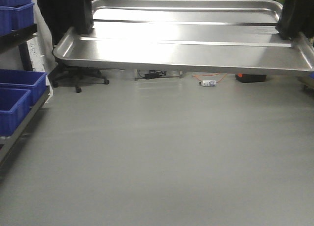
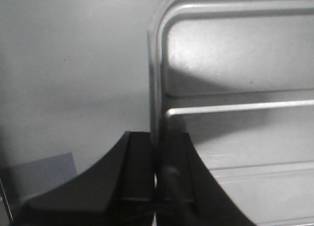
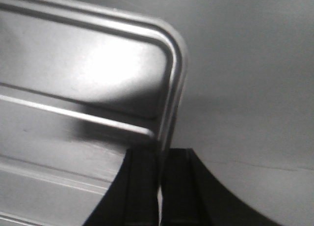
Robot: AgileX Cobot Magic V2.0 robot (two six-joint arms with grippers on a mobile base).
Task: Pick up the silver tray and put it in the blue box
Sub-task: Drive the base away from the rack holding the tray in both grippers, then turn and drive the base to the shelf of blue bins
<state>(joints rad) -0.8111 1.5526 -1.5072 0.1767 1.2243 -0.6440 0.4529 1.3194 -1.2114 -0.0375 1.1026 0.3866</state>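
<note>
The silver tray [image 1: 186, 39] hangs in the air across the top of the front view, shiny, with two long raised ribs. My left gripper [image 1: 81, 24] is shut on its left rim, and my right gripper [image 1: 289, 27] is shut on its right rim. In the left wrist view the black fingers [image 2: 140, 167] pinch the tray's rolled edge [image 2: 156, 88]. In the right wrist view the fingers [image 3: 142, 186] pinch the tray's right edge [image 3: 169, 108]. Blue boxes are in view at the left.
Small blue bins [image 1: 17, 91] sit on a rack at the left edge, another [image 1: 17, 12] above. An office chair base [image 1: 78, 78] stands behind. A small white item, an orange cable [image 1: 208, 82] and a dark object [image 1: 250, 77] lie on the grey floor [image 1: 162, 157].
</note>
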